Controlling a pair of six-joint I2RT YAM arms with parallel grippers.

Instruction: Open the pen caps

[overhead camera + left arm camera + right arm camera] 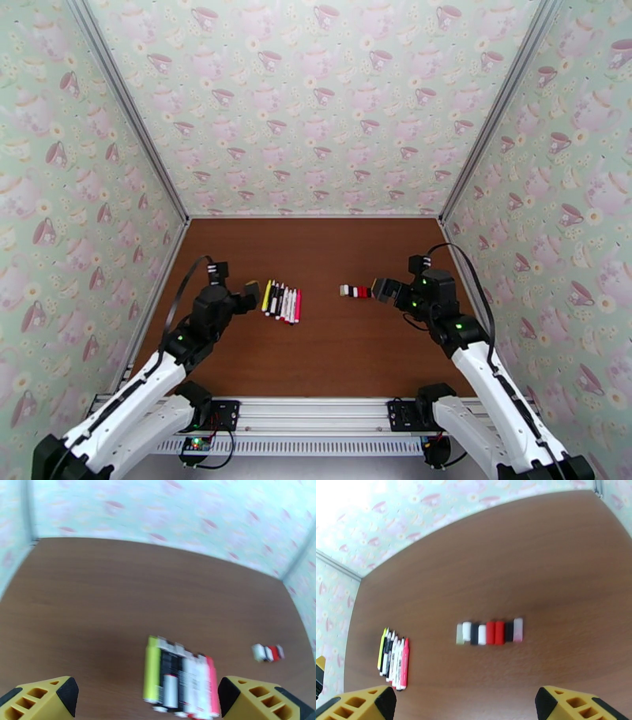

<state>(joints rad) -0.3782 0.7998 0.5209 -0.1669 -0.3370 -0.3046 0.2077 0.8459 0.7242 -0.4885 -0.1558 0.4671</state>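
The pens [282,302] lie just right of the open left pincer [254,294], long axes running near-to-far; the pen caps [355,291], apparently all off, sit just beside the open right pincer [381,290]

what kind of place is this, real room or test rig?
Likely a staged test booth, not a home: teacup wallpaper walls on metal posts box in a brown table, with a metal rail along its near edge.

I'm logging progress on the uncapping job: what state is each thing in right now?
pens: uncapped, lying side by side in a row.
pen caps: off the pens, lined up in a separate row.
left hand: open, holding nothing.
right hand: open, holding nothing.
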